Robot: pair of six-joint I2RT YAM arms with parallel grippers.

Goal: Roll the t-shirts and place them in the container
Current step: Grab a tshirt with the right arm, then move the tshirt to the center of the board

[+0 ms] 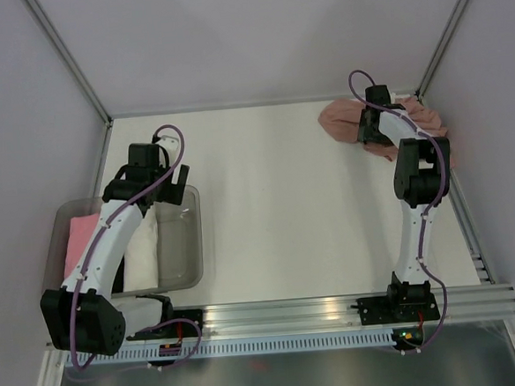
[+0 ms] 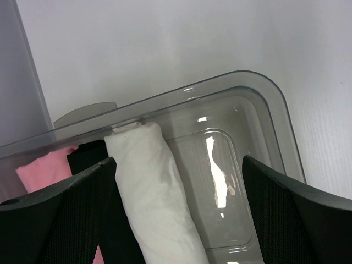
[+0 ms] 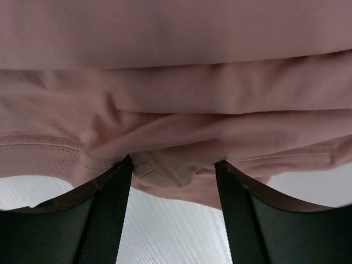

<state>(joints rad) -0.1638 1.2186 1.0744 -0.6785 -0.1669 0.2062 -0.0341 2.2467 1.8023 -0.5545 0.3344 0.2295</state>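
Observation:
A dusty-rose t-shirt (image 1: 341,116) lies crumpled at the far right of the table, near the back corner. My right gripper (image 1: 367,135) is down on it. In the right wrist view the shirt (image 3: 176,82) fills the upper frame. My right gripper (image 3: 173,165) is open, with a stitched fold of the shirt's edge between its fingertips. My left gripper (image 1: 178,188) hovers over the far end of a clear bin (image 1: 193,250); it is open and empty in the left wrist view (image 2: 179,209).
The clear bin (image 2: 220,88) at the left holds a rolled white cloth (image 2: 154,187), a pink roll (image 2: 44,170) and a black item (image 2: 88,151). White walls with metal posts close the table's sides and back. An aluminium rail runs along the near edge.

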